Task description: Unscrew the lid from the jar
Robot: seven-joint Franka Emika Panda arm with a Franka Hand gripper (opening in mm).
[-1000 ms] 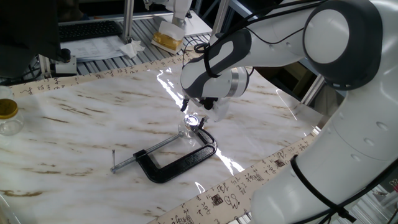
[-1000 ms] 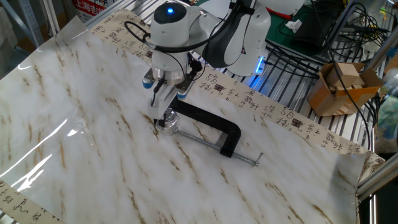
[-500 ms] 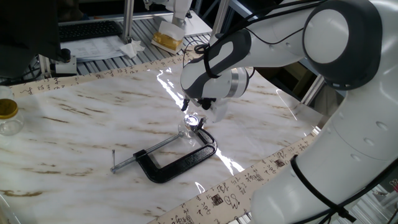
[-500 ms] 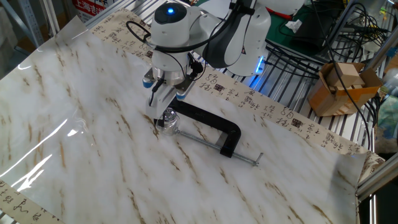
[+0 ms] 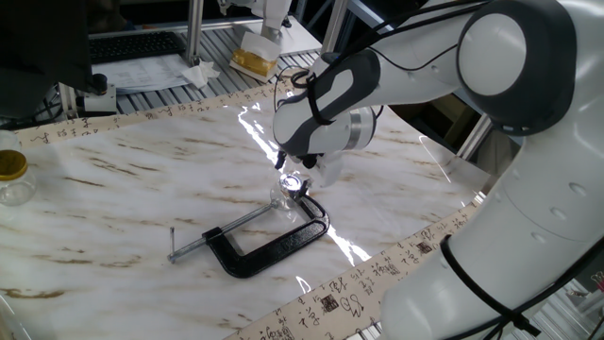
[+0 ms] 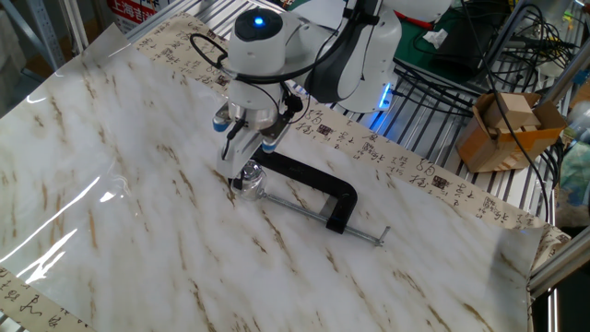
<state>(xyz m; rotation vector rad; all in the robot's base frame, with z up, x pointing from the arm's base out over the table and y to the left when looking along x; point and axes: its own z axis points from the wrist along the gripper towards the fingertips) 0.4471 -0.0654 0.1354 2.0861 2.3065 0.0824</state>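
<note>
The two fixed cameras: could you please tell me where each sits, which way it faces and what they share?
One fixed view: high beside the table, by the arm's base; white arm fills the right; gripper over the tiny clear jar.
The other fixed view: high on the opposite side, looking down; arm enters from the top.
Shared: gripper, jar, black metal C-clamp, marble-patterned table.

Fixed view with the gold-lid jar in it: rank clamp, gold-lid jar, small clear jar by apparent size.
1. Clamp, clearly largest.
2. Gold-lid jar, partly cut off at the frame edge.
3. Small clear jar, smallest, under the gripper.
</note>
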